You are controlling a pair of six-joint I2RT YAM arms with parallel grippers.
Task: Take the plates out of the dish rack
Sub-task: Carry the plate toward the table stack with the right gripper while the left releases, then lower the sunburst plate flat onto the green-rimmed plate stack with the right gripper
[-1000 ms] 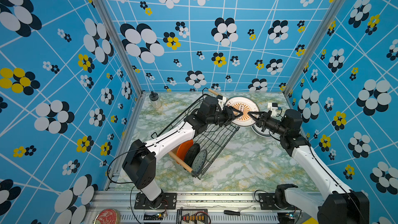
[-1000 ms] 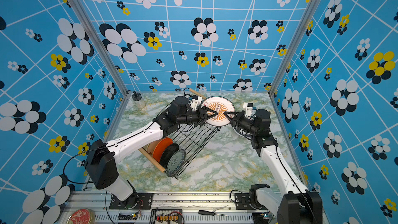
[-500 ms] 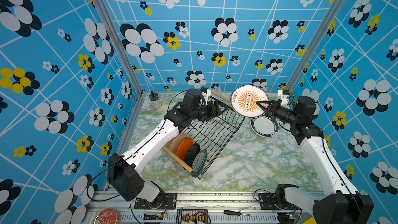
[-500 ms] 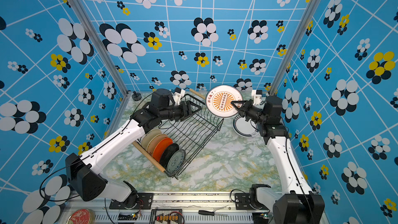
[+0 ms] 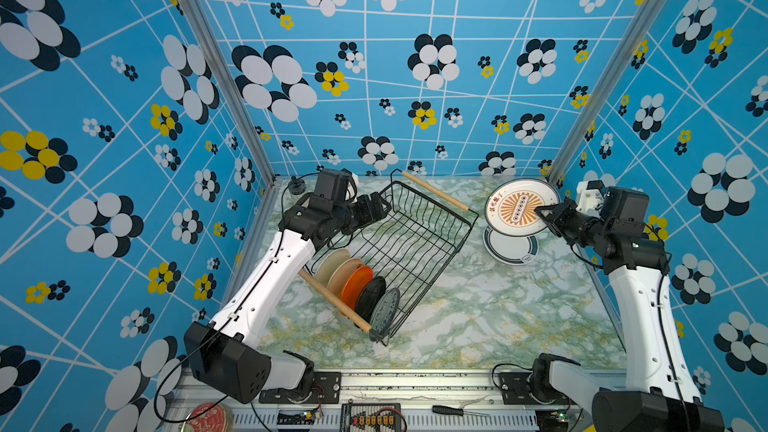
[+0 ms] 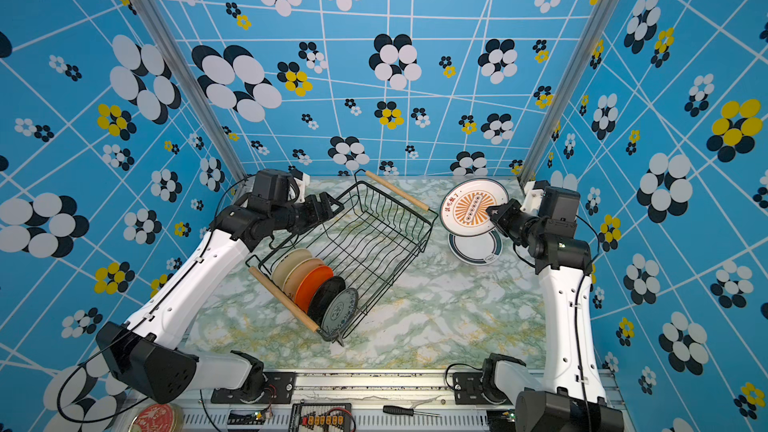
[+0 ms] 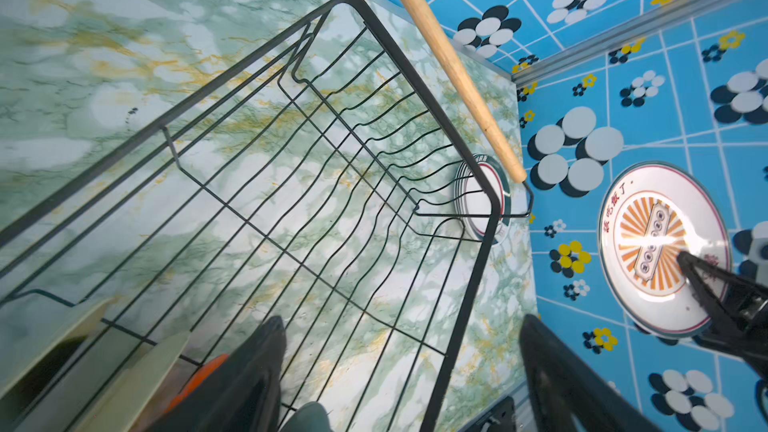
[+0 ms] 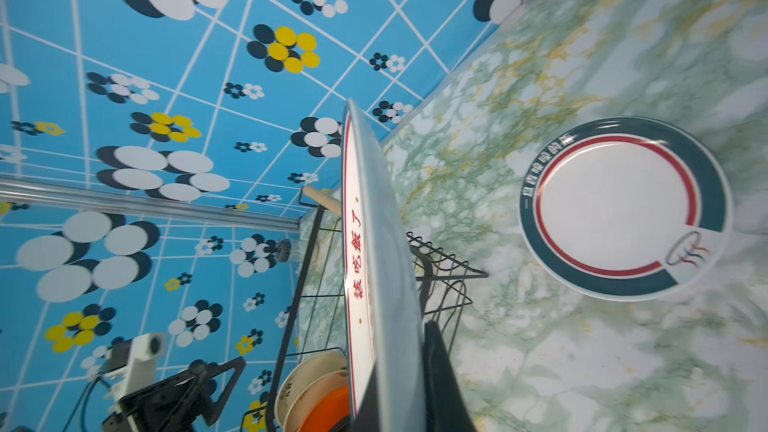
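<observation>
The black wire dish rack (image 5: 419, 243) (image 6: 374, 238) sits at an angle mid-table. Several small plates (image 5: 357, 284) (image 6: 311, 280) stand on edge at its near end: cream, tan, orange, black and blue-grey. My right gripper (image 5: 545, 214) (image 6: 495, 214) (image 8: 395, 367) is shut on the rim of a white plate with an orange sunburst (image 5: 515, 206) (image 6: 469, 206) (image 7: 656, 243). It holds that plate tilted in the air above a dark-rimmed white plate (image 5: 510, 249) (image 8: 623, 209) lying flat on the table. My left gripper (image 5: 380, 206) (image 6: 330, 206) (image 7: 401, 320) is open and empty over the rack's far-left corner.
A small clear jar (image 5: 296, 187) stands in the back-left corner. The blue walls close in on three sides. A red round tin (image 5: 210, 419) and a screwdriver (image 5: 457, 411) lie on the front rail, off the marble table (image 5: 478, 317).
My left gripper has opened, let go of the sunburst plate and drawn back to the left. My right gripper has carried that plate to the back right, over the dark-rimmed plate.
</observation>
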